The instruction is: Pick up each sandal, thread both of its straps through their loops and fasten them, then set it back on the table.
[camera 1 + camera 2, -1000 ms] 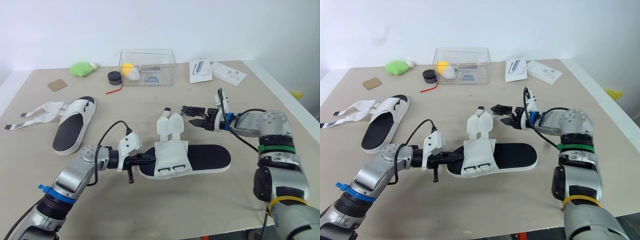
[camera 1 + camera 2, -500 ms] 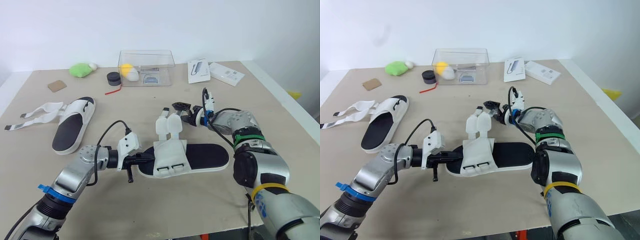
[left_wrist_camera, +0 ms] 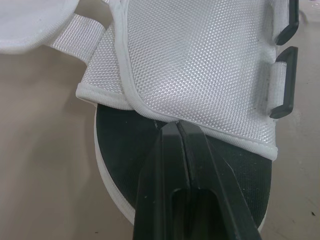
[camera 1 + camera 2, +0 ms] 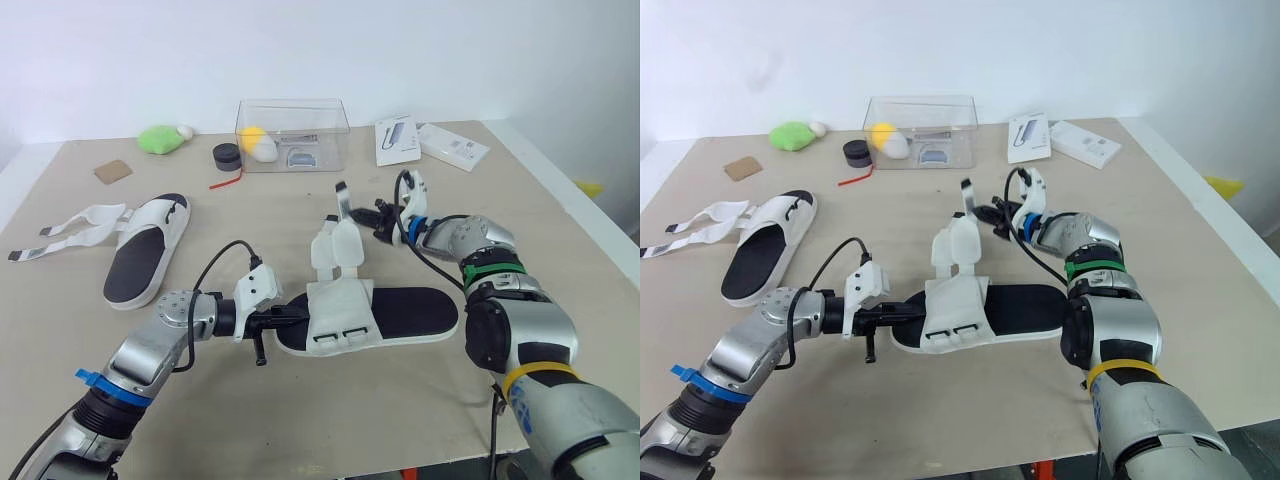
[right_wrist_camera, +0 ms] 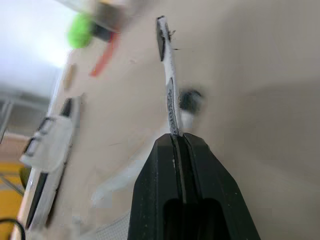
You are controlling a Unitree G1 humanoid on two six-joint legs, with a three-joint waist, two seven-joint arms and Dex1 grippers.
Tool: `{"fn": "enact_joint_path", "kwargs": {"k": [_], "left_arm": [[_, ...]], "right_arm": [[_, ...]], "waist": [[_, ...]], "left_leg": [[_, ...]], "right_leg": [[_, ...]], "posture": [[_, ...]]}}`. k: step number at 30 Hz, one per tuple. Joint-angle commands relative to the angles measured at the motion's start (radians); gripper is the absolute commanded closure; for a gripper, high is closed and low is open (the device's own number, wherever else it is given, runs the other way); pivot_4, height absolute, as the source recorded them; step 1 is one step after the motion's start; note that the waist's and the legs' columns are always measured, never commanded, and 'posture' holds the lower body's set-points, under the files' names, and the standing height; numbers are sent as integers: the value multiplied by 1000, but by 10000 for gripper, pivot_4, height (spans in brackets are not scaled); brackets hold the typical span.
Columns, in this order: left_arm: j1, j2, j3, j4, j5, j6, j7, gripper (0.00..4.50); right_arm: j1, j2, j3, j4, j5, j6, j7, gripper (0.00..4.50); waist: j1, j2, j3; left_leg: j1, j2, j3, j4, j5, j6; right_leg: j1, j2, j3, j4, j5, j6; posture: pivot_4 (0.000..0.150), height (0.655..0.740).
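Observation:
The near sandal (image 4: 400,318), black-soled with a white upper, lies on the table with its two white strap flaps (image 4: 338,250) folded back. My left gripper (image 4: 292,318) is shut, its tips (image 3: 177,126) resting on the black insole against the hem of the upper, beside the black loops (image 3: 284,82). My right gripper (image 4: 376,218) is shut on the thin black-tipped end of one strap (image 5: 169,85), which rises from between its fingertips above the flaps. The second sandal (image 4: 148,248) lies at the left, its straps (image 4: 70,235) spread out flat.
A clear plastic box (image 4: 293,135) stands at the back with small items inside. Near it are a green object (image 4: 162,138), a black round piece (image 4: 229,154), a red strip (image 4: 228,181) and a brown card (image 4: 115,170). Two white packets (image 4: 400,140) (image 4: 456,147) lie back right.
My right gripper has swung left to the near sandal's strap end, closed on it and lifted its black tip. The left gripper and the sandal have stayed put.

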State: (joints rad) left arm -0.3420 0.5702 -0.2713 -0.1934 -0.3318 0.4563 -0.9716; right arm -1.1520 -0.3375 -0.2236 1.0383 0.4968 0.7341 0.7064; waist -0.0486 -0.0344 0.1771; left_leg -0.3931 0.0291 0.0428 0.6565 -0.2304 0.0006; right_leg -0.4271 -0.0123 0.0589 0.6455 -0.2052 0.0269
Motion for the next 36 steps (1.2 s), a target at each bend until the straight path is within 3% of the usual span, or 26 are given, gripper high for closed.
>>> {"fn": "enact_joint_path", "kwargs": {"k": [1,6,8,11,15,19,25,26,27,31,34,36], "left_arm": [[6,12,6,27,23,7,2,45000],[8,20,12,29,22,8,-3,45000],[11,22,14,30,22,8,-7,45000],[8,25,14,33,22,11,-17,45000],[7,26,15,36,23,10,-21,45000],[15,25,12,28,22,12,-21,45000],[26,33,12,17,20,15,-26,45000],[26,33,12,17,20,15,-27,45000],[27,34,13,14,19,16,-27,45000],[32,38,13,5,18,21,-26,45000],[49,44,16,-14,10,33,-23,45000],[59,47,18,-22,6,37,-21,45000]], "right_arm": [[65,-10,71,-291,-4,-98,204,44339],[256,-23,148,-706,-12,-306,378,44339],[313,-35,201,-791,-59,-407,425,44339],[469,-73,322,-914,-205,-910,594,44339],[520,-96,369,-880,-224,-1270,717,44339],[507,-140,466,-797,-172,-1785,857,44339],[480,-220,596,-787,-126,-2000,820,44339],[480,-234,609,-791,-126,-1999,805,38352],[489,-252,614,-806,-128,-1979,787,36384],[561,-324,595,-916,-68,-1758,695,17136],[680,-440,544,-1091,-16,-1455,583,2684],[753,-531,529,-1216,59,-1197,514,458]], "waist": [[0,0,0],[1,0,0],[1,0,0],[2,0,0],[1,0,0],[0,-1,0],[1,-1,0],[2,-1,0],[2,-1,0],[3,-1,0],[6,-1,0],[7,-1,0]], "left_leg": [[0,0,0,0,0,0],[0,1,-2,-1,0,0],[0,1,-2,-1,0,0],[1,1,-1,-1,0,0],[2,1,-1,-1,0,-1],[5,1,0,-1,0,-1],[6,2,1,-2,0,-1],[6,2,1,-2,0,-1],[6,3,1,-2,0,-1],[6,3,0,-2,0,-1],[6,3,-1,-3,0,-1],[6,2,-1,-4,0,-1]], "right_leg": [[0,0,0,0,0,0],[0,0,-2,0,-1,0],[0,0,-2,0,-1,-1],[0,0,-2,0,-1,-1],[1,0,-3,0,-2,-1],[3,0,-1,0,-1,-1],[3,0,0,1,-3,-5],[3,-1,0,1,-4,-6],[3,-1,0,1,-4,-7],[3,-3,0,1,-6,-8],[3,-3,0,2,-7,-9],[3,-4,-1,2,-8,-9]], "posture": [[1500,7400],[1500,7400],[1500,7400],[1500,7400],[1500,7400],[1500,7400],[1500,7400],[1500,7400],[1500,7400],[1500,7400],[1500,7400],[1500,7400]]}}
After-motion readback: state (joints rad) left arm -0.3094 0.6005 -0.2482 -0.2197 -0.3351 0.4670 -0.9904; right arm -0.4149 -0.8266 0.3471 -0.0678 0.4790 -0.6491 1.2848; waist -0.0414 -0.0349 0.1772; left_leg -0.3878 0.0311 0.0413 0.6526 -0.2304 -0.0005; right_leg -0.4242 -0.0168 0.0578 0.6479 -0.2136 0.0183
